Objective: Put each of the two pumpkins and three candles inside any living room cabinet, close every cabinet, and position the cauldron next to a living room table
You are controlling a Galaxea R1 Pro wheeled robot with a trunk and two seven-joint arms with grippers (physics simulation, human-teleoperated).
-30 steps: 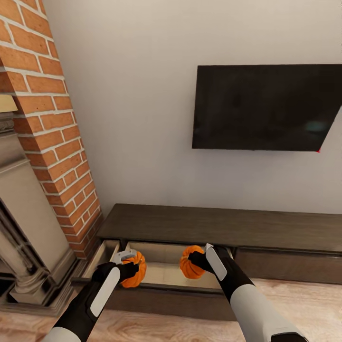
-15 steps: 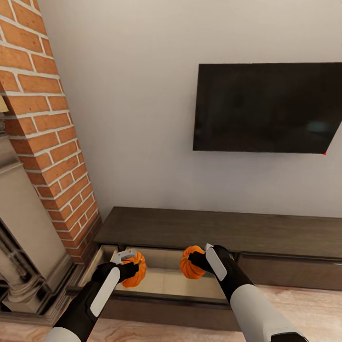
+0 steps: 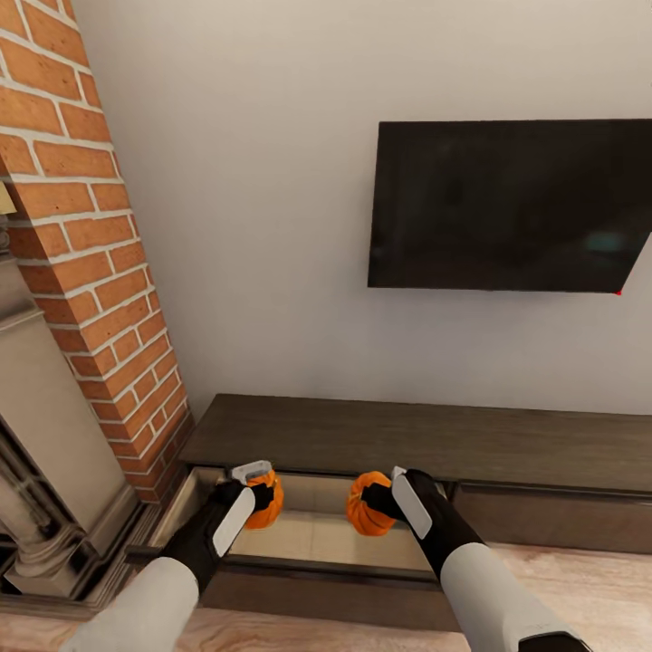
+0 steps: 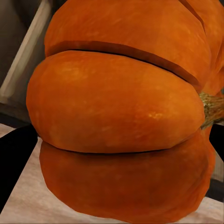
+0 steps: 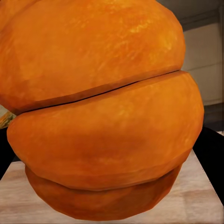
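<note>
- No brand, label or writing could be read anywhere.
- Two pumpkins were in view, one per claw, both held over the one open drawer [image 3: 312, 534] at the left end of the cabinet [image 3: 426, 436].
- The left gripper [image 3: 260, 493] pinched the left pumpkin [image 3: 268, 503] above the drawer's left part, near its back edge; the left wrist view showed that pumpkin [image 4: 121, 112] close up, ribbed, with a stub of stem at one side.
- The right gripper [image 3: 378, 500] pinched the right pumpkin [image 3: 367, 505] above the drawer's right part; the right wrist view showed its ribbed orange skin [image 5: 102, 112] over pale wood.
- The drawer's pale wood inside held nothing else that could be seen; whether either pumpkin touched its floor could not be told.
- The cabinet's other front [image 3: 552, 521], to the right, sat flush.
- One dark television [image 3: 507, 204] hung on the wall above the cabinet; one brick chimney column [image 3: 81, 226] stood at the cabinet's left end.
</note>
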